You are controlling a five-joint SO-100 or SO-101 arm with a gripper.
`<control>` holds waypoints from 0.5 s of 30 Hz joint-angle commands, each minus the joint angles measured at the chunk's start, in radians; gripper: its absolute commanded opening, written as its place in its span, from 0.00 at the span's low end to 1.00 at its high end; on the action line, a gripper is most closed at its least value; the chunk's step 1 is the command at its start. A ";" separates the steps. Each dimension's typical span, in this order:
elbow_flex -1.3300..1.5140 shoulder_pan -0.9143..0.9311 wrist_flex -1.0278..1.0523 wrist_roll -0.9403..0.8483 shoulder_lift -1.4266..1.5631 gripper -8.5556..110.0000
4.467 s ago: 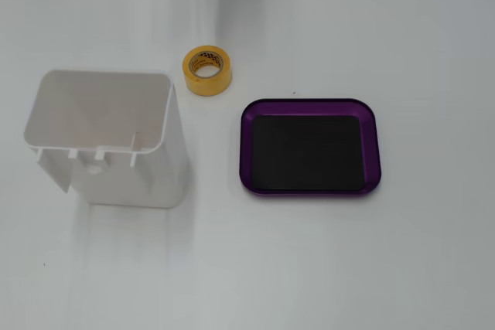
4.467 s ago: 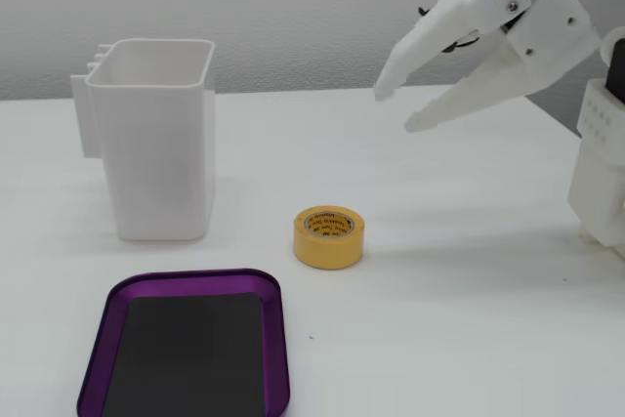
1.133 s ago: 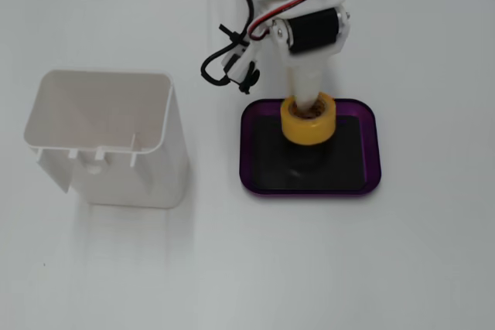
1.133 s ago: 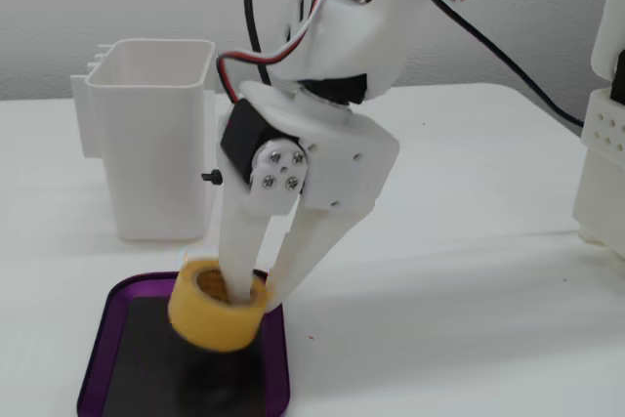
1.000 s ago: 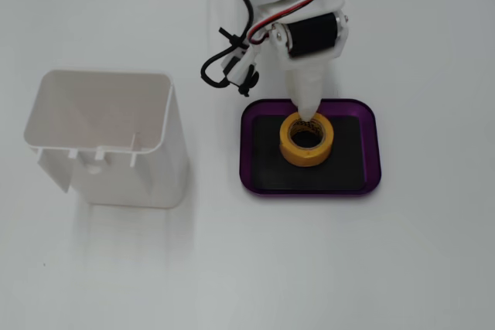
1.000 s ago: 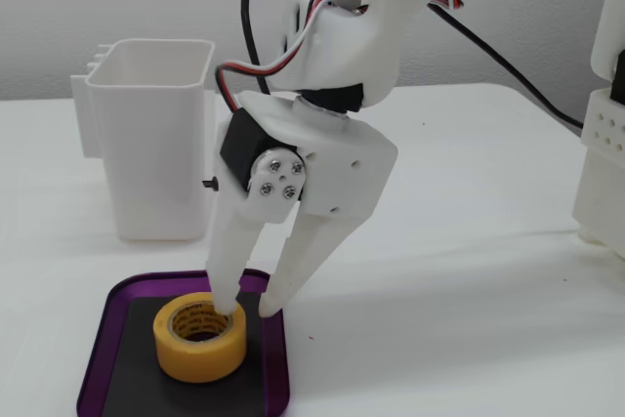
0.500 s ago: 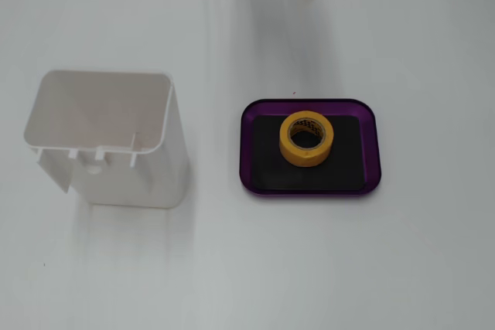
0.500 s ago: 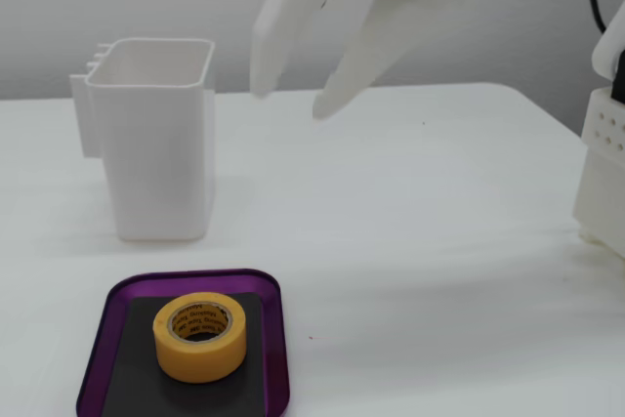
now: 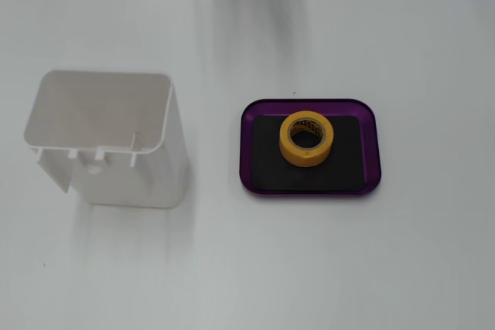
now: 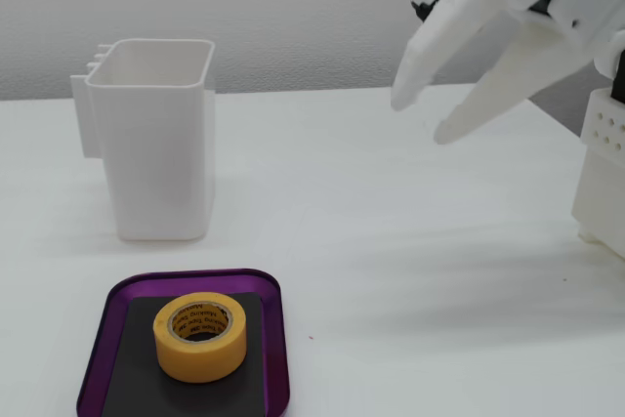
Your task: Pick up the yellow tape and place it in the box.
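Yellow tape [image 9: 307,137], purple box [image 9: 371,144] with black floor, white container [image 10: 156,144], white end effector [image 10: 422,116].

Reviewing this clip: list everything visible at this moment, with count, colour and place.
yellow tape: one, yellow, flat on the black floor of the tray.
box: one, purple shallow tray, on the table to the right in the top-down fixed view.
container: one, white, open-topped, left of the tray in that view, nothing seen inside.
table: one, white.
arm base: white, right edge of the side fixed view.
gripper: one, white, open, raised in the air away from the tray.
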 commanded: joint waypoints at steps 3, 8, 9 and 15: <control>0.270 -0.005 -0.129 0.005 0.143 0.17; 0.448 0.015 -0.195 0.006 0.225 0.17; 0.471 0.031 -0.209 0.006 0.236 0.17; 0.598 0.143 -0.225 0.009 0.295 0.17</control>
